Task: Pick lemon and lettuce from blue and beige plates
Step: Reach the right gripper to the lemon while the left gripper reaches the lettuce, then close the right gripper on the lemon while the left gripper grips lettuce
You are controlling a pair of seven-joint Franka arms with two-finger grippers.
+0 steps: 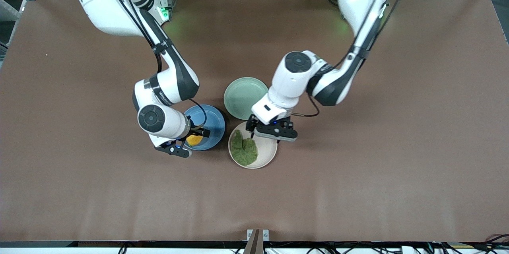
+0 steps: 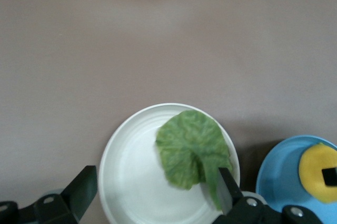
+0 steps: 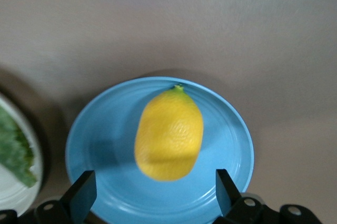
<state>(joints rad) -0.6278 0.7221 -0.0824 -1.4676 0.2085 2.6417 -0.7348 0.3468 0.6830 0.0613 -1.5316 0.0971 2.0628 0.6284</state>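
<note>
**Both grippers poised over their plates, nothing grasped yet**

I read this as the approach step. My right gripper [image 1: 193, 136] hangs over the blue plate [image 1: 214, 127], jaws spread wide on either side of the lemon [image 3: 169, 133], which lies on that plate untouched. My left gripper [image 1: 265, 130] hangs over the beige plate [image 1: 266, 152], jaws also spread, one finger just at the stem end of the lettuce [image 2: 194, 149], which lies flat on that plate.

Next I judge each needs a short descent and a close. The lettuce lies thin against the plate, so its pinch must come low.

In the front view the right wrist covers much of the lemon. Both wrist views cut off the fingertips, so I cannot tell their height above the plates. The mint-green plate [image 1: 242, 95] sits apart, bare.
</note>
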